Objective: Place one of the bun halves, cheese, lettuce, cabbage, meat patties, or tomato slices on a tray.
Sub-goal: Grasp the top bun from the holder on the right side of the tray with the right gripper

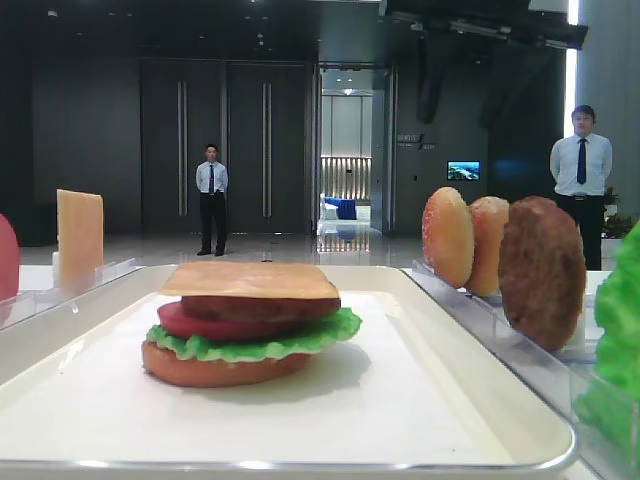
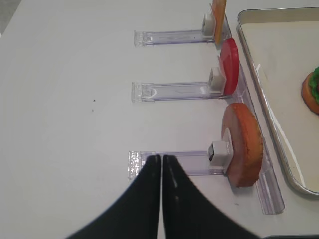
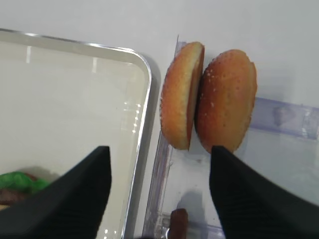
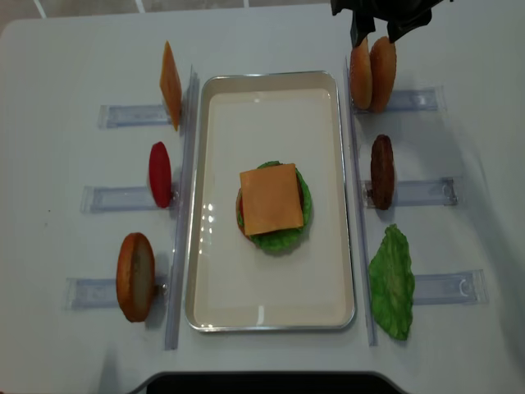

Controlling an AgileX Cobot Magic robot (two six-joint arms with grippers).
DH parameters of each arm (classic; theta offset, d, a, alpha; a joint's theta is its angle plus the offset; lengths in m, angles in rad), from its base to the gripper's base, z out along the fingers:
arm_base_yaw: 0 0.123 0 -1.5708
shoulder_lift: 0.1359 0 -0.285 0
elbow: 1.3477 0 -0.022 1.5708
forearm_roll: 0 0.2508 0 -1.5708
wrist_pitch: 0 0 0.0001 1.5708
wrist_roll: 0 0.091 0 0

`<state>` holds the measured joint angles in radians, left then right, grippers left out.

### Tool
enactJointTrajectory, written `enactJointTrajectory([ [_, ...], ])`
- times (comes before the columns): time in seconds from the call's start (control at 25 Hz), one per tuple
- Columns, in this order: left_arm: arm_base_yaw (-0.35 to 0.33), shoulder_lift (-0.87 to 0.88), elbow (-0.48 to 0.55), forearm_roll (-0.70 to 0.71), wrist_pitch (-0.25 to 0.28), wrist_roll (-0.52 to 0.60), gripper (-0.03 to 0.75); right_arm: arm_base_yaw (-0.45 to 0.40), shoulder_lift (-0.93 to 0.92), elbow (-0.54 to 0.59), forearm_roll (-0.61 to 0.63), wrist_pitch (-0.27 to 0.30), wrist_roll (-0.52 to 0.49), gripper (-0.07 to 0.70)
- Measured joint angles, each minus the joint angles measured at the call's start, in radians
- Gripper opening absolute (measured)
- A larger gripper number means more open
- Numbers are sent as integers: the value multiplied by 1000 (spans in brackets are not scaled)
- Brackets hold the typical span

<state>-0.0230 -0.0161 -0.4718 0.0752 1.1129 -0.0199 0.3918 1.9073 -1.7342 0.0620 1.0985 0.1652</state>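
The cream tray holds a stack of bottom bun, lettuce, tomato, patty and a cheese slice on top. Two bun halves stand on edge in the back right rack. In the right wrist view they are a smoother one and a seeded one. My right gripper hangs open just short of them, with nothing between its fingers. It also shows at the top of the overhead view, gripper. My left gripper is shut and empty over the left table, beside a bun in its rack.
Clear racks flank the tray. The right ones hold a patty and a lettuce leaf. The left ones hold cheese, a tomato slice and a bun. The tray's rim runs just left of the bun rack.
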Motion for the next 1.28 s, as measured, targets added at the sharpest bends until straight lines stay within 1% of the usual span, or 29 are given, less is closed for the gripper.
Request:
enactJointTrajectory([
  [0.16, 0, 0, 0, 1, 0, 0, -1, 0, 6, 0, -3, -52, 3, 424],
  [0.28, 0, 0, 0, 1, 0, 0, -1, 0, 23, -4, -12, -75, 3, 427],
  [0.4, 0, 0, 0, 1, 0, 0, -1, 0, 47, -4, -23, -79, 3, 427],
  [0.72, 0, 0, 0, 1, 0, 0, -1, 1, 103, -4, -17, -116, -5, 428],
  [1.12, 0, 0, 0, 2, 0, 0, -1, 1, 173, -4, -17, -137, -19, 428],
  [1.2, 0, 0, 0, 2, 0, 0, -1, 1, 182, -4, -22, -139, -20, 415],
  [1.28, 0, 0, 0, 2, 0, 0, -1, 1, 186, -4, -34, -135, -20, 340],
])
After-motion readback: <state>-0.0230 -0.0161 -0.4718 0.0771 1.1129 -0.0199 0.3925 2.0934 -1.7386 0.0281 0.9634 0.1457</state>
